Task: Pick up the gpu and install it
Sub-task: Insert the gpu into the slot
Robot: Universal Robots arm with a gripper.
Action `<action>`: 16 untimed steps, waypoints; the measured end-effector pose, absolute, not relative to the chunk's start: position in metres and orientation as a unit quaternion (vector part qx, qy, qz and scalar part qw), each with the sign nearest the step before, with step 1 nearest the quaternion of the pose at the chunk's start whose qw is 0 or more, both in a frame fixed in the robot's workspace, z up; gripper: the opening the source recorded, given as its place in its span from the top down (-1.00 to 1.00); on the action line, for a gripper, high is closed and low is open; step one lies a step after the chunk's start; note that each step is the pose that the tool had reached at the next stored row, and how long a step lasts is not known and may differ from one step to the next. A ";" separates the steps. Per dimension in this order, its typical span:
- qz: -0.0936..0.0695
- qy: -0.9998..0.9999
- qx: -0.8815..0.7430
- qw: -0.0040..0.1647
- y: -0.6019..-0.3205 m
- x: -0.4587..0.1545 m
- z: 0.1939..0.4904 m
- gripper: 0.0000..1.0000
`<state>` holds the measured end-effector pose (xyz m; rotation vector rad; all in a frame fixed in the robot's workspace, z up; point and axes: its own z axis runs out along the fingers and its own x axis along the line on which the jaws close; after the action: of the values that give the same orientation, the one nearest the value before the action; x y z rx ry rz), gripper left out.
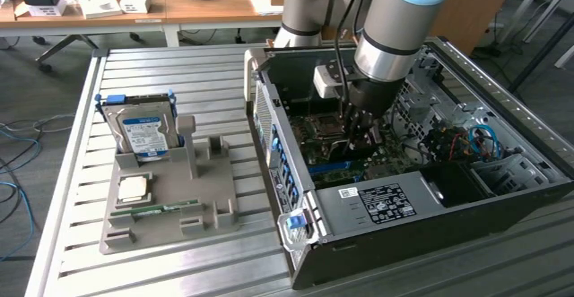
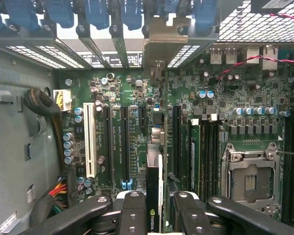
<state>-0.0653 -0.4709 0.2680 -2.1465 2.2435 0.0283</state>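
Our jaws are closed on the gpu, which we see edge-on, standing upright over the motherboard among its long slots. Whether it is seated we cannot tell. Its silver bracket lies by the blue clips at the case wall. The arm reaches down into the open case on the bench. Beside the case, a grey holder carries a hard drive.

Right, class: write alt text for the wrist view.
The fingers hold the gpu edge-on at the motherboard slots inside an open computer case. An empty CPU socket sits beside the slots.
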 end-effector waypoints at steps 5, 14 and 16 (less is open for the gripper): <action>0.009 0.722 -0.691 0.018 -0.471 -0.066 0.268 0.47; 0.009 0.723 -0.691 0.018 -0.470 -0.068 0.266 0.47; 0.009 0.722 -0.691 0.018 -0.470 -0.070 0.266 0.47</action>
<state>-0.0696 -0.4700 0.2656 -2.1464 2.2438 0.0283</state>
